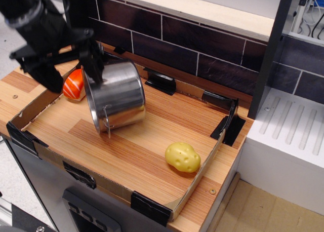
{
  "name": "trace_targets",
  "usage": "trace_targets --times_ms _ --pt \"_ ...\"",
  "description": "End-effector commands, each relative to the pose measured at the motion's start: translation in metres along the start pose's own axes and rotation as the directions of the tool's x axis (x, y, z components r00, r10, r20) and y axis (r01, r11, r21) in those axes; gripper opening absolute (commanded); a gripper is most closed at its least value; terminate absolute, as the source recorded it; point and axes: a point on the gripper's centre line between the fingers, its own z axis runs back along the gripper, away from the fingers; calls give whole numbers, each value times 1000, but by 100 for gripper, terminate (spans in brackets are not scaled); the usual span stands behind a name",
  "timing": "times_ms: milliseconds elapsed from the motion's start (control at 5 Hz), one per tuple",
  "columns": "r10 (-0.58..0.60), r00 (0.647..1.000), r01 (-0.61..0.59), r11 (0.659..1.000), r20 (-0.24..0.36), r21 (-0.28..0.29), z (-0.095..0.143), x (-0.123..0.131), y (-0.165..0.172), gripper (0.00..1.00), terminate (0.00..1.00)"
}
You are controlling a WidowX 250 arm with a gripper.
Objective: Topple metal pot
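Metal pot [115, 98], shiny and cylindrical, sits tilted in the left half of a shallow cardboard-walled tray [200, 176] on the wooden desk [20, 82]. Its open top faces left, toward the black tool, while its lower edge rests on the wood-grain floor of the tray. A thin wire loop handle [107, 121] hangs from the side facing the camera, near the lower edge. The black tool [66, 60] comes in from the upper left, with one dark finger [93, 60] pressed against the pot's upper left side and a second, bulkier finger [43, 72] well to the left of it, so the fingers stand spread wide; I cannot tell whether anything is pinched between them, since the contact point is hidden behind the pot and the arm. Just left of the pot, partly hidden behind the tool, lies an orange and white toy food [74, 85], touching or nearly touching the pot's wall. A yellow toy potato [182, 157] lies near the right front corner of the tray, well apart from the pot. Black tape patches [149, 207] hold the tray's corners, and a white ribbed appliance [293, 136] stands to the right of the desk.
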Motion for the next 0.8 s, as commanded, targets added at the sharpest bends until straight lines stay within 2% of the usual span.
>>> trace_targets --times_ms 0,200,400,600 --pt "66 998 -68 996 24 59 60 14 -18 100 0" --pt "111 994 -111 990 2 86 78 24 -23 100 0" --pt "111 994 -111 990 2 86 78 24 -23 100 0" --pt "111 994 -111 990 2 86 78 24 -23 100 100"
